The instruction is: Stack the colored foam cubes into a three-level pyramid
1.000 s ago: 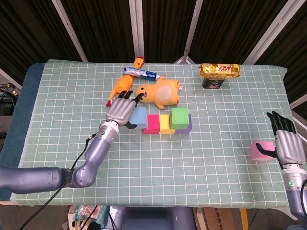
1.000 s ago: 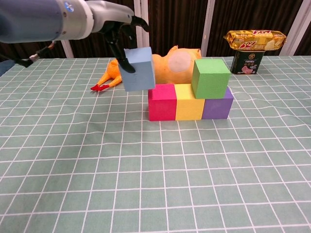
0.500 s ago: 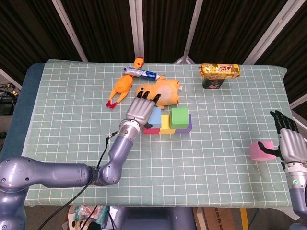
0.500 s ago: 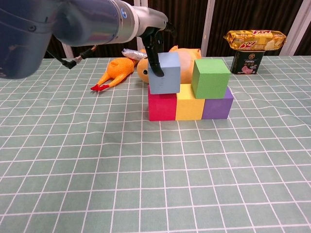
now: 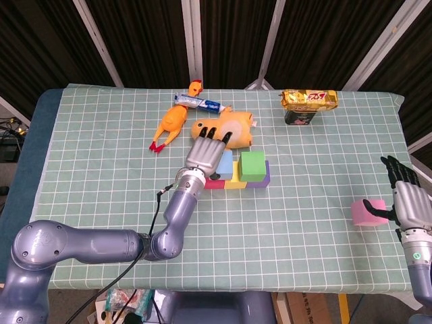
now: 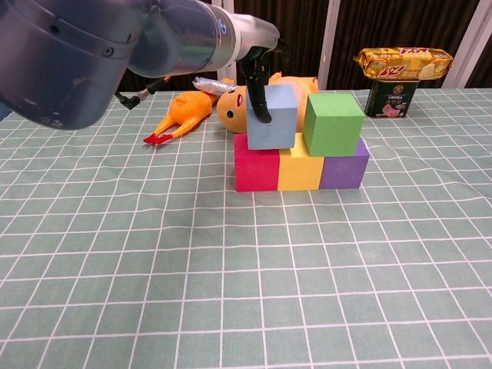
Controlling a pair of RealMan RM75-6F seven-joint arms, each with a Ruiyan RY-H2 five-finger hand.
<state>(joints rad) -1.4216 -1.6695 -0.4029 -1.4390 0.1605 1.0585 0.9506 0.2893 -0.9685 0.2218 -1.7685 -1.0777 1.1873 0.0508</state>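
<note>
While our left hand (image 5: 206, 152) pinches the blue cube (image 6: 272, 117), that cube sits low over the seam of the magenta cube (image 6: 256, 168) and yellow cube (image 6: 299, 171); contact we cannot tell. Next come the green cube (image 6: 332, 124) atop the purple cube (image 6: 344, 170). Far right, our right hand (image 5: 407, 200) holds its fingers apart beside the pink cube (image 5: 366, 213), thumb toward it.

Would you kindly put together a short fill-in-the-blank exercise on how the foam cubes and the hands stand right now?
1. The left hand holds the ____ cube over the bottom row.
2. The green cube sits on the yellow cube and the ____ cube.
3. The cube beside the right hand is ____.

Missing words: blue; purple; pink
</note>
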